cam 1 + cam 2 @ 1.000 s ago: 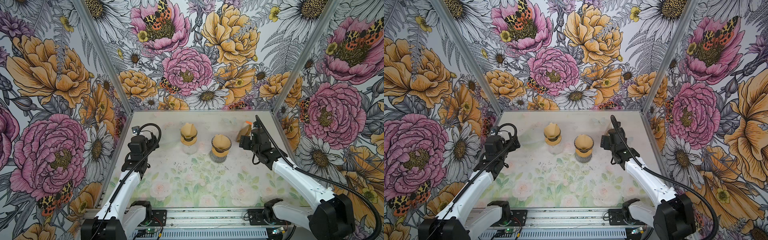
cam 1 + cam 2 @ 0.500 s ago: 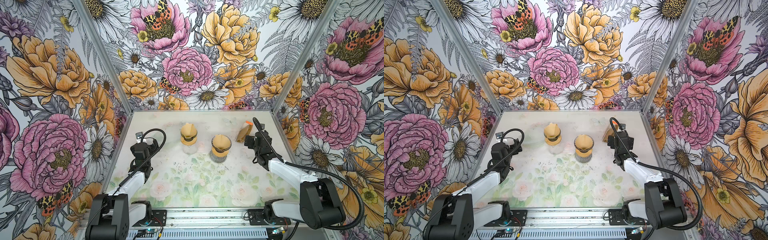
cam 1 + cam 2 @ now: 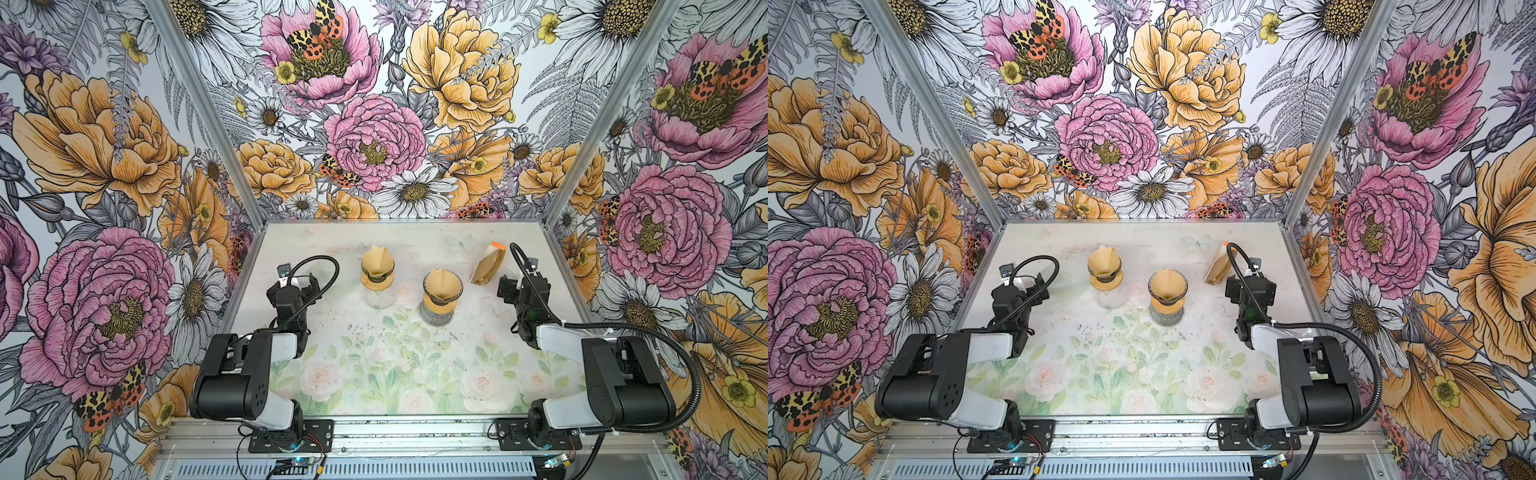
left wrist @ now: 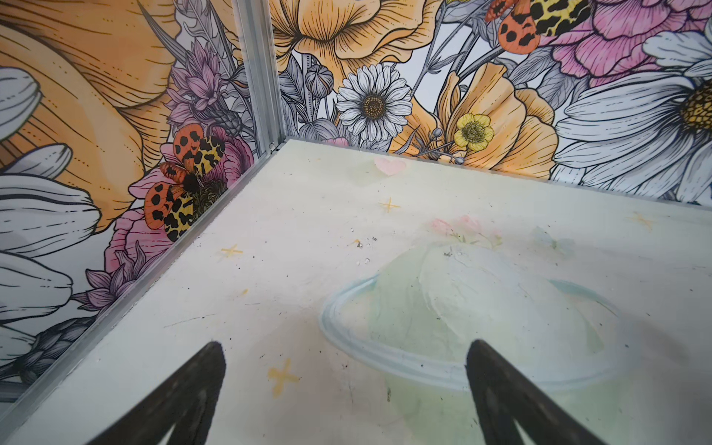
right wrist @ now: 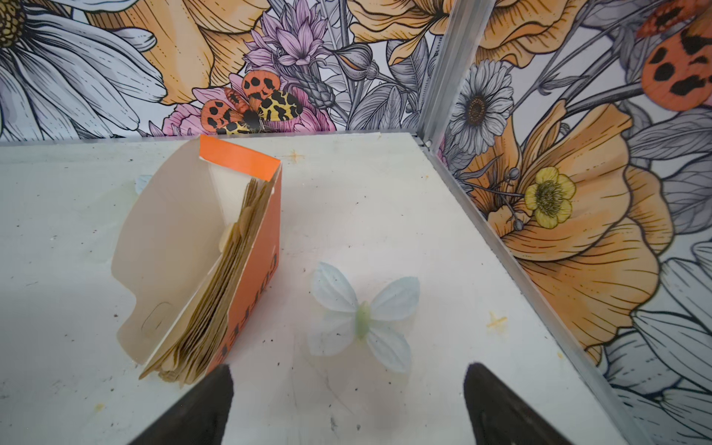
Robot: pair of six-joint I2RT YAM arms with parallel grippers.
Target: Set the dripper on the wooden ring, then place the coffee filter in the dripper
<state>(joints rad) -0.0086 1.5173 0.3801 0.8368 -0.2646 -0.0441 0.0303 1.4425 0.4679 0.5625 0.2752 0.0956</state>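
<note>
Two drippers stand on glass carafes mid-table, a far one (image 3: 377, 279) (image 3: 1105, 279) and a nearer one (image 3: 441, 300) (image 3: 1168, 300). A brown paper coffee filter sits in each (image 3: 376, 262) (image 3: 443, 283). An open orange filter box (image 3: 488, 264) (image 5: 252, 266) stands at the back right with a stack of filters (image 5: 215, 300) in it. My right gripper (image 3: 506, 286) (image 3: 1235, 291) (image 5: 348, 365) is open and empty, just short of the box. My left gripper (image 3: 306, 280) (image 3: 1038, 286) (image 4: 345, 343) is open and empty, left of the far dripper.
A pale ring is printed on the table top just ahead of the left gripper. Metal corner posts and floral walls close in the table (image 3: 374, 374) on three sides. Both arms are folded low near the front rail.
Both arms have folded back toward their bases. The right gripper has drawn away from the filter box with nothing in it. The filters stay in both drippers.
</note>
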